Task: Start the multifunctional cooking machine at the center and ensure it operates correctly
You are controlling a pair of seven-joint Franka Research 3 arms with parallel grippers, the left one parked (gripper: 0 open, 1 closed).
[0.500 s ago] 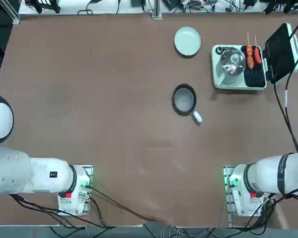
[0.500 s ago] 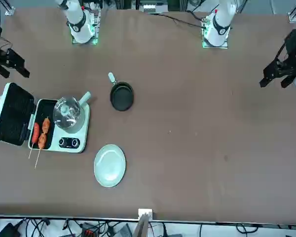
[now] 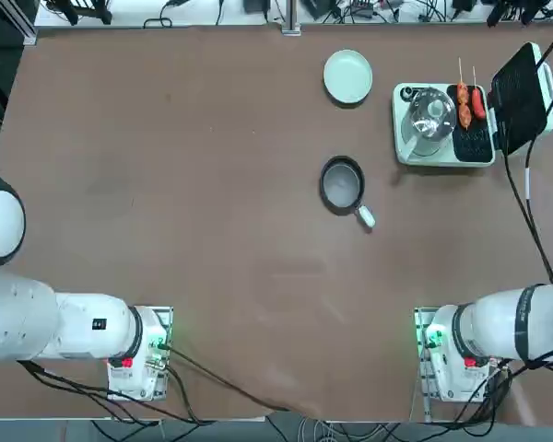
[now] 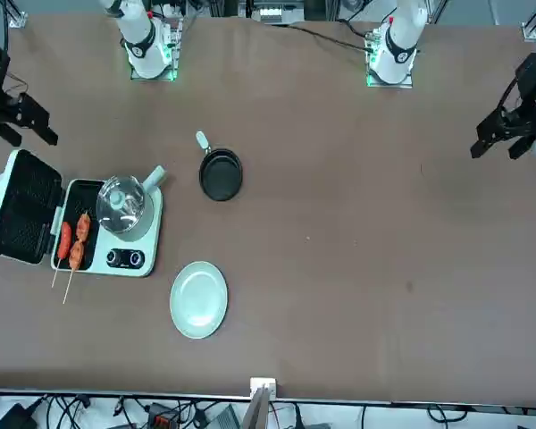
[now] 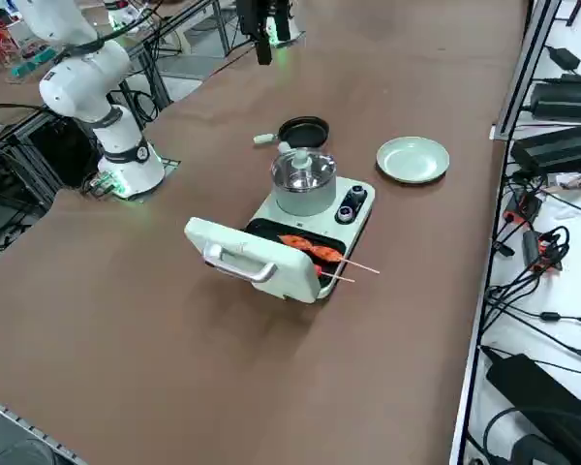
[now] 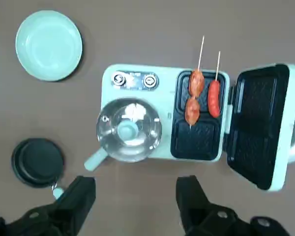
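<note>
Multifunctional cooking machine [image 6: 162,115] stands on the table [image 3: 166,184] at its far right, lid open. Rigid, heavy, probably stable under a push; contact point: the small dials [image 6: 133,80]. Right gripper [image 6: 135,196] spread, empty, hovering above

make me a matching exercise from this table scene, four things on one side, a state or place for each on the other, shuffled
Things
1. cooking machine's hinged lid
2. steel pot
3. skewered sausages
4. right gripper

States
A. lying on the black grill plate
B. fingers open, above the table beside the machine, holding nothing
C. swung open
D. covered by a glass lid

Pairs: 1-C, 2-D, 3-A, 4-B
</note>
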